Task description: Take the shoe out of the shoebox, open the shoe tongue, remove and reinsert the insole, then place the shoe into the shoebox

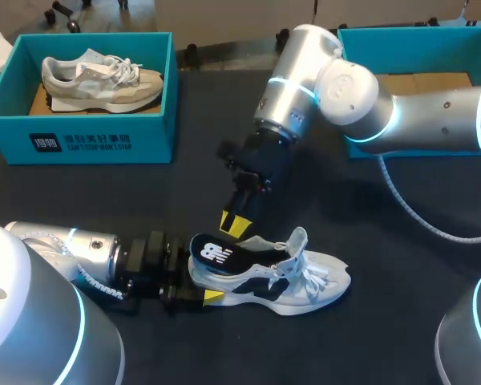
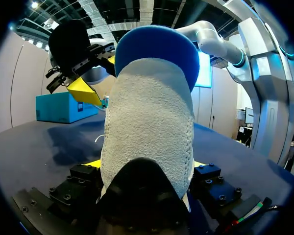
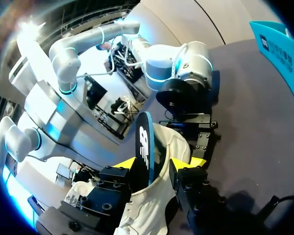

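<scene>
The insole (image 1: 216,255) sticks up from the heel of the shoe (image 1: 305,282), just below the right claw (image 1: 235,224), whose fingers stand apart on either side of it. The left claw (image 1: 199,275) is clamped on the heel.

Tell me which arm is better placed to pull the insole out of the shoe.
Right, I'd say. The right tool straddles the upright insole, while the left tool is shut on the shoe, steadying it on the table.

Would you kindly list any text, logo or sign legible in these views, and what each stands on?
Left shoebox, front wall: black print, too small to read with certainty.
Insole: a white logo, no readable words.
Shoe, side: a large dark N logo.
Nothing else legible.
</scene>
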Action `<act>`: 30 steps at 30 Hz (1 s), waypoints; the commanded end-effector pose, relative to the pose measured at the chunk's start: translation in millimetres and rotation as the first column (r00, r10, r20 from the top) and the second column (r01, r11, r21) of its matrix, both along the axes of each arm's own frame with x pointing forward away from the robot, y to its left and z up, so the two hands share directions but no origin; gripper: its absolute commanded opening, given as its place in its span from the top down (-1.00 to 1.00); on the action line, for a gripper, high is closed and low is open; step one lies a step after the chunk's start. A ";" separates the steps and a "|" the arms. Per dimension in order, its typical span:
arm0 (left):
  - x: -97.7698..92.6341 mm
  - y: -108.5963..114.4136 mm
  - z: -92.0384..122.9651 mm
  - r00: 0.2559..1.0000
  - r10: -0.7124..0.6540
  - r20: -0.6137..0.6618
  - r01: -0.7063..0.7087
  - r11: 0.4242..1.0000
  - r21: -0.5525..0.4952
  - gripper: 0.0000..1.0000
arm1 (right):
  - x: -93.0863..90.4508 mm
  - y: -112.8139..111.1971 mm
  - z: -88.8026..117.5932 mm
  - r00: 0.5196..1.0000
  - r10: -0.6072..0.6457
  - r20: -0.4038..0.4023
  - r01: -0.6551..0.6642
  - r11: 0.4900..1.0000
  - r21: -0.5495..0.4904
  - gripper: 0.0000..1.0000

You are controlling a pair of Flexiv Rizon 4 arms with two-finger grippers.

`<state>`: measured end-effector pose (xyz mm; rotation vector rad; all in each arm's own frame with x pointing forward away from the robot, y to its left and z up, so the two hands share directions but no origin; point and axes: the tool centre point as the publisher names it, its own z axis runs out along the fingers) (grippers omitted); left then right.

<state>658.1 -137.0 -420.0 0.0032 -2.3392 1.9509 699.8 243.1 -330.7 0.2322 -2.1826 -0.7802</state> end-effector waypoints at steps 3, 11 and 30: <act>1.8 1.0 -3.7 1.000 0.002 0.000 -0.002 1.000 0.002 1.00 | -3.1 5.4 -6.4 0.999 0.000 -0.035 0.000 1.000 0.000 0.18; 1.8 1.0 -3.7 1.000 0.002 0.000 -0.002 1.000 0.002 1.00 | -7.2 10.5 -9.0 0.997 0.013 -0.081 -0.013 1.000 0.001 0.18; 1.8 1.0 -3.7 1.000 0.002 0.000 -0.002 1.000 0.002 1.00 | -23.6 6.3 -8.2 0.994 -0.012 -0.109 0.012 1.000 -0.001 0.25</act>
